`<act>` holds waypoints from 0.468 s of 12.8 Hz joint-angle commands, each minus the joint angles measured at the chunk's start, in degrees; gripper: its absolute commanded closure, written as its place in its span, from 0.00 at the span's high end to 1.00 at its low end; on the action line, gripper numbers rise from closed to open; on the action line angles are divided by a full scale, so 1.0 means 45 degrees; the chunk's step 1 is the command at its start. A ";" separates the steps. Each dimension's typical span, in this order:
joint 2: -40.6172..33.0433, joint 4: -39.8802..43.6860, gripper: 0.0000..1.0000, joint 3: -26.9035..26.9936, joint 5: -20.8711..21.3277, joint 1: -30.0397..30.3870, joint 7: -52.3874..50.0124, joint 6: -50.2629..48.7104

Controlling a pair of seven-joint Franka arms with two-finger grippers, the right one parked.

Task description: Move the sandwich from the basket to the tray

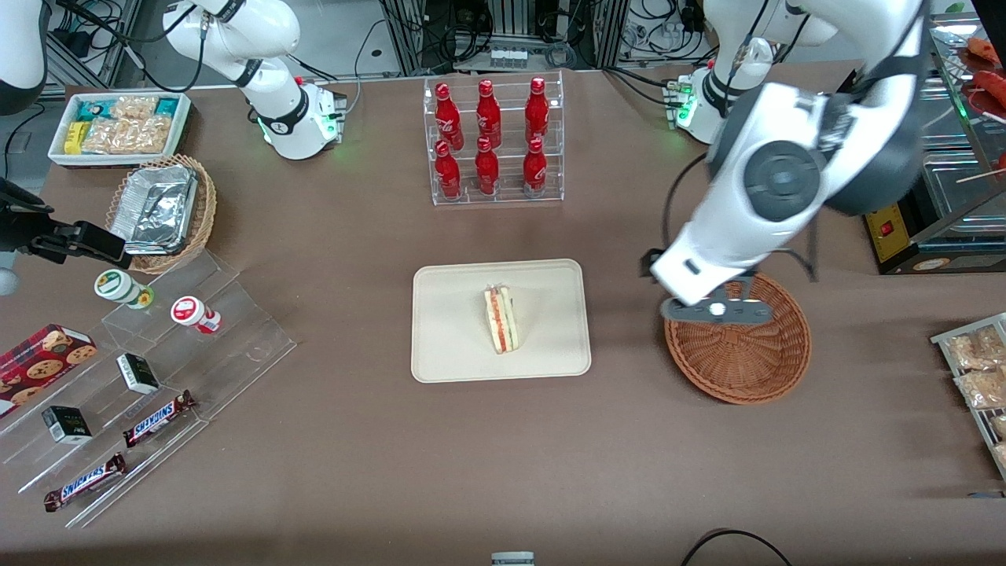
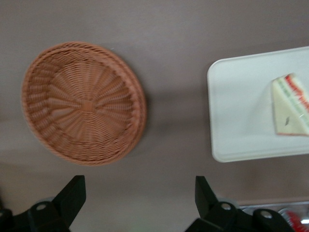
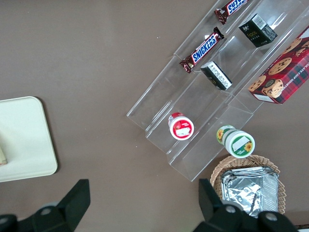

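The sandwich [image 1: 501, 318] [image 2: 289, 104], a pale wedge with red, green and yellow layers, lies on the cream tray [image 1: 448, 330] [image 2: 241, 111] at mid-table. Beside the tray, toward the working arm's end, sits the round reddish-brown wicker basket [image 1: 739, 358] [image 2: 84, 102] with nothing in it. My left gripper [image 1: 715, 309] [image 2: 139, 186] hovers above the basket's rim farther from the front camera. Its black fingers [image 2: 72, 191] are spread wide, open, with only bare table between them.
A clear rack of red bottles [image 1: 493, 141] stands farther from the front camera than the tray. Toward the parked arm's end are stepped acrylic shelves with snacks [image 1: 157, 369], a lighter wicker basket of foil trays [image 1: 161, 208] and a white snack box [image 1: 118, 126]. Snack packets [image 1: 978, 369] lie at the working arm's end.
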 commanded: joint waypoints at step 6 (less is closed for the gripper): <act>-0.2319 -0.0864 1.00 -0.0228 -0.0073 0.3117 0.3209 -0.2024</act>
